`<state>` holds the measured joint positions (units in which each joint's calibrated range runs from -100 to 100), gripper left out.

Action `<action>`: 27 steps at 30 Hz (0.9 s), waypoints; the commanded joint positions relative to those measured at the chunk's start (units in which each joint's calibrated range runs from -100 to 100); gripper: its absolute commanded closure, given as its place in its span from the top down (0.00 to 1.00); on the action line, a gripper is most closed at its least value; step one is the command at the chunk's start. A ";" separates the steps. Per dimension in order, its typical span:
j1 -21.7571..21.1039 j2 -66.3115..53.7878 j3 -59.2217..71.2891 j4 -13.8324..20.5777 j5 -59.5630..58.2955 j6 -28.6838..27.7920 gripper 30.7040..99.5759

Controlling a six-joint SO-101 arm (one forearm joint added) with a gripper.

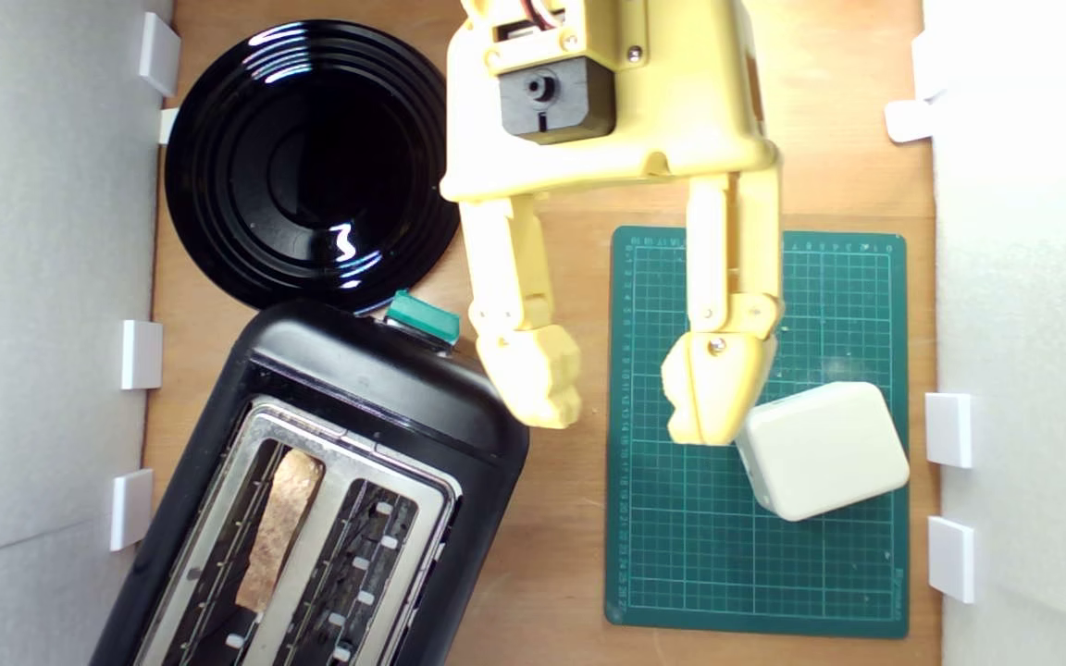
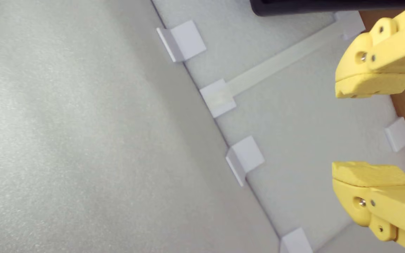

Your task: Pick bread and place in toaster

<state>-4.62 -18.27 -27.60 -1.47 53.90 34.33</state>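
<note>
The bread (image 1: 279, 527) stands on edge inside one slot of the black toaster (image 1: 385, 398), at the exterior view's lower left; only its tan crust shows. The toaster's teal lever knob (image 1: 423, 319) sits at its upper end. My yellow gripper (image 1: 621, 402) hangs open over the wooden board between the toaster and the green mat, with nothing between its fingers. In the wrist view the gripper (image 2: 369, 130) is open and empty, facing white foam walls; a dark edge of the toaster (image 2: 329, 7) shows there.
A round black plate (image 1: 306, 162) lies above the toaster in the exterior view. A white rounded block (image 1: 824, 449) rests on the green cutting mat (image 1: 829, 573), below the raised gripper and clear of it. White foam walls with small white brackets (image 1: 142, 354) line both sides.
</note>
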 commanded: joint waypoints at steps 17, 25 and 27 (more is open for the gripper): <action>-13.91 -12.10 23.11 -0.53 -0.74 -18.93 0.33; -15.36 -18.84 35.45 -0.71 -0.74 -21.80 0.26; -15.36 -20.58 38.45 -1.62 -0.74 -21.80 0.25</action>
<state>-19.08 -34.99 8.65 -1.91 53.90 12.70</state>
